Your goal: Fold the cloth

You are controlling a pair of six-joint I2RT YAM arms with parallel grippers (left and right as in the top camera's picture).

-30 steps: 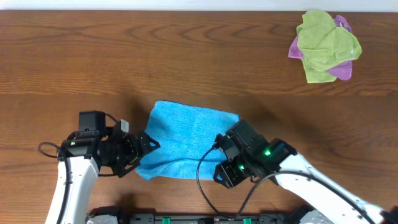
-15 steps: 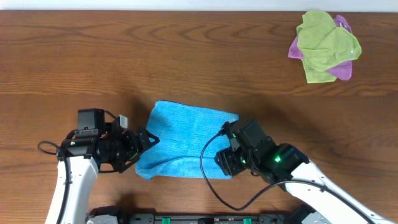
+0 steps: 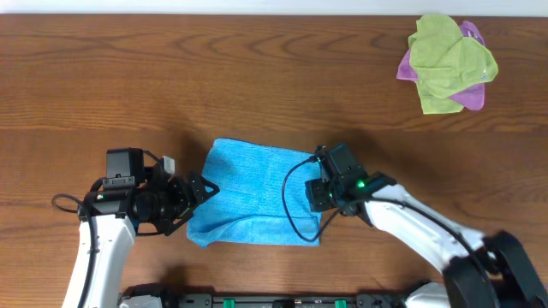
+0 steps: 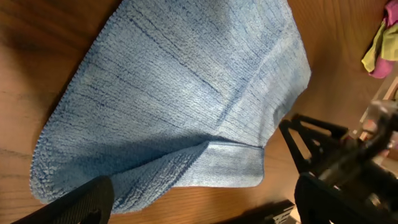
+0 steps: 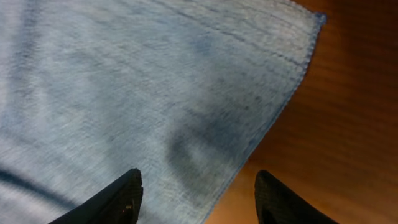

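Note:
The sky-blue cloth (image 3: pixel 257 192) lies on the wooden table near the front, with a doubled layer along its near edge. It fills most of the left wrist view (image 4: pixel 186 93) and the right wrist view (image 5: pixel 137 93). My left gripper (image 3: pixel 203 191) is open and empty at the cloth's left edge; in the left wrist view the cloth shows between its fingers (image 4: pixel 205 208). My right gripper (image 3: pixel 319 195) is open and empty low over the cloth's right edge, and its fingers (image 5: pixel 199 205) straddle that edge. No white tag shows.
A lime-green cloth (image 3: pixel 449 56) lies bunched on a purple-pink cloth (image 3: pixel 469 96) at the back right; both also show in the left wrist view (image 4: pixel 380 46). The table's front edge with a black rail (image 3: pixel 274 301) runs just behind both arms.
My right gripper has moved from the cloth's near right corner back and to the right, to the right edge. My left gripper has stayed open and in place.

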